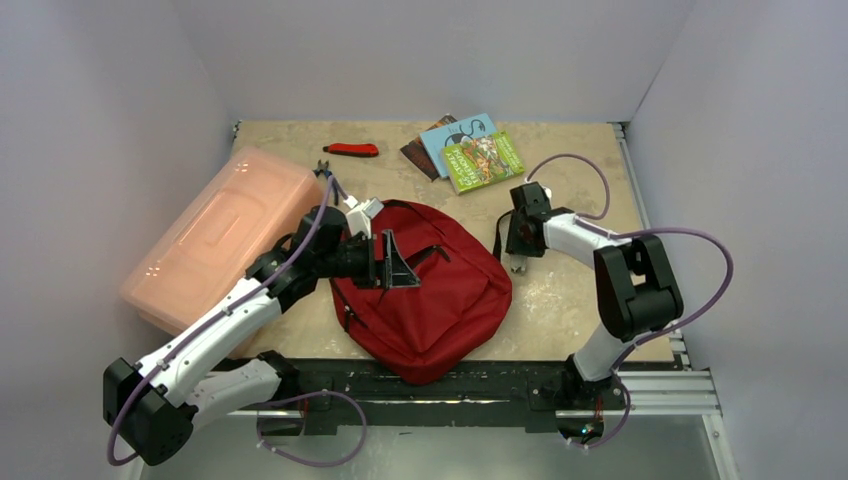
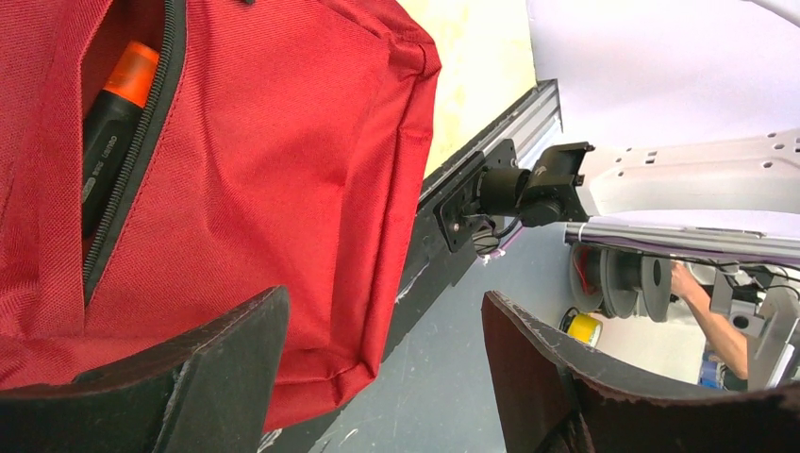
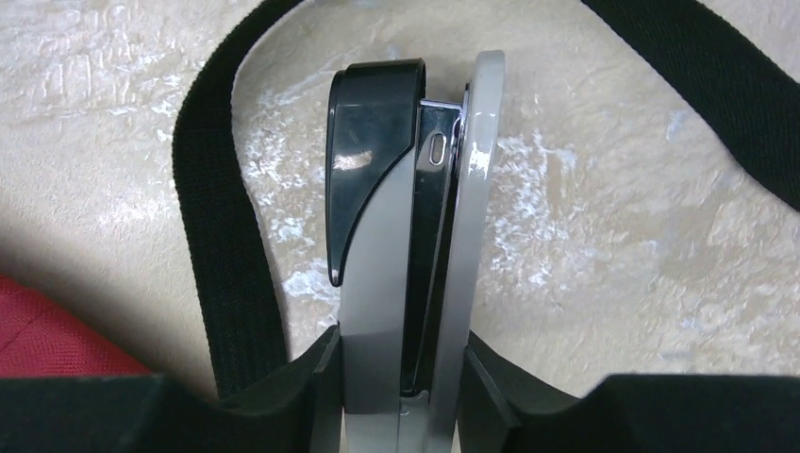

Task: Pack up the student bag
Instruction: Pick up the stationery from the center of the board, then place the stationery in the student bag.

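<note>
The box (image 1: 215, 240) is lying far out to the left of the left claw (image 2: 385, 321), its long side running close along the left wall, and that claw's arm is crossing its near corner. The left claw is hanging spread wide with nothing between its fingers. One finger (image 2: 189, 377) is showing against red cloth, though whether it is touching is not clear, and the other is showing past the bag's edge, where the rail (image 1: 450, 385) and the floor beyond are coming into sight. The bag (image 1: 440, 300) is lying flat under and to the right of this claw, filling the middle of the table (image 1: 570, 300) between the two claws, with its near edge reaching the rail. Ahead of the left claw, the bag's zipper (image 2: 141, 142) is gaping open and a marker (image 2: 113, 123) is lying inside the slot. Beyond this claw, toward the back wall, a cutter (image 1: 352, 150) is lying with pliers close by its left end. Further right, the books (image 1: 470, 148) are lying fanned near the back edge, well beyond both claws. The right claw (image 3: 398, 363) is hanging just right of the bag, pinching a stapler (image 3: 377, 189) by its flanks. The strap (image 3: 222, 226) is curving over the table around the stapler's free end, close on its left. Right of this claw, bare table is running out to the side edge.
</note>
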### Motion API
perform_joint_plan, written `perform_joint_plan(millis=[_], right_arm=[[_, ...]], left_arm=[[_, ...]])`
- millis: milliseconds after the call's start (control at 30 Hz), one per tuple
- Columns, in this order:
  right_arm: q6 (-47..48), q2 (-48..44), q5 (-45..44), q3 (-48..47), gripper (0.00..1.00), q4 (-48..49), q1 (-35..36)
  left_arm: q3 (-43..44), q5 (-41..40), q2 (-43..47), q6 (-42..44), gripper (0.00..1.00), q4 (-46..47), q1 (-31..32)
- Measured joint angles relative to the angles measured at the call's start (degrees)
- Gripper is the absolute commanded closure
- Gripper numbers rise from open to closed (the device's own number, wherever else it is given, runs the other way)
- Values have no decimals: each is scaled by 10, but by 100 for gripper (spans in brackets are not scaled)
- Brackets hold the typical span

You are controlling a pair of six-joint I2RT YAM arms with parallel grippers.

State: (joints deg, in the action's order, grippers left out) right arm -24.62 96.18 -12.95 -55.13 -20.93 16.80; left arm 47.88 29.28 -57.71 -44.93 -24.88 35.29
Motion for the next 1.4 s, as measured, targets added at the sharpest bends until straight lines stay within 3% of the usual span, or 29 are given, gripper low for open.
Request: perform_joint_plan(millis=[100,267,433,567,767,900,1133,1400], right_arm=[[-3,-14,-7,12,86,2,0],[-3,-76,3,43,99,4,0],[2,-204,67,60,100,15,-2],[-5,-283,227,60,100,76,-4],[-92,-302,508,94,100,282,36],[-187,-288,611,127,100,413,90],[-351,-232,688,140,100,637,200],[-438,-203,714,128,100,767,257]], left_arm=[[0,0,3,0,26,0,0],[0,0,5,0,26,0,0],[0,5,10,-4,26,1,0],[0,21,16,-27,26,23,0],[-37,12,87,-107,24,119,0],[-50,-12,124,-149,21,172,0],[-67,-75,187,-166,12,216,-3],[-76,-92,212,-175,17,243,-4]])
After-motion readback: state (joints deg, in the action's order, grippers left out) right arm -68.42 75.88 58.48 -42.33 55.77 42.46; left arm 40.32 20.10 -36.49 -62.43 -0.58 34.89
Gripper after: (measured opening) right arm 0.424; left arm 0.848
